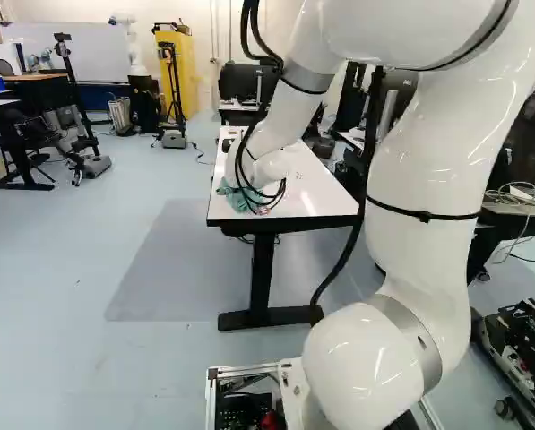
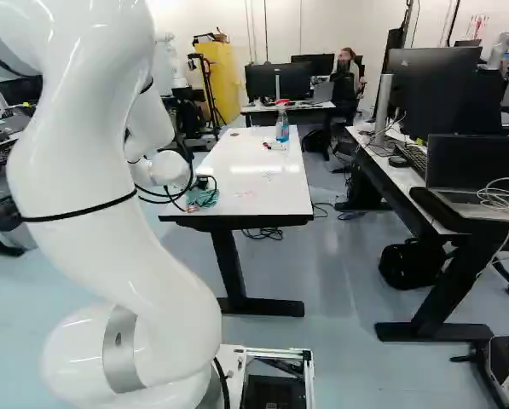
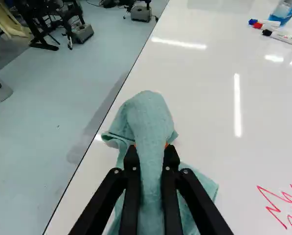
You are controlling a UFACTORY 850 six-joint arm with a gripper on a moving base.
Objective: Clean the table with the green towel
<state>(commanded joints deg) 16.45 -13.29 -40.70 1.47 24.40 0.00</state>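
One green towel points ahead, its long axis between clamped jaws.

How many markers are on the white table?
3: a blue-capped marker, a red-capped marker and a black-capped marker, all together beside the spray bottle. Others may hide behind it.

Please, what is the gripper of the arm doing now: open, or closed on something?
Black two-finger gripper: closed on the teal cloth towel.

Bright room light. Long white glare streaks on counter in wrist view, glare patches in right base too. Small highlights on glossy arm. Soft shadow across floor.
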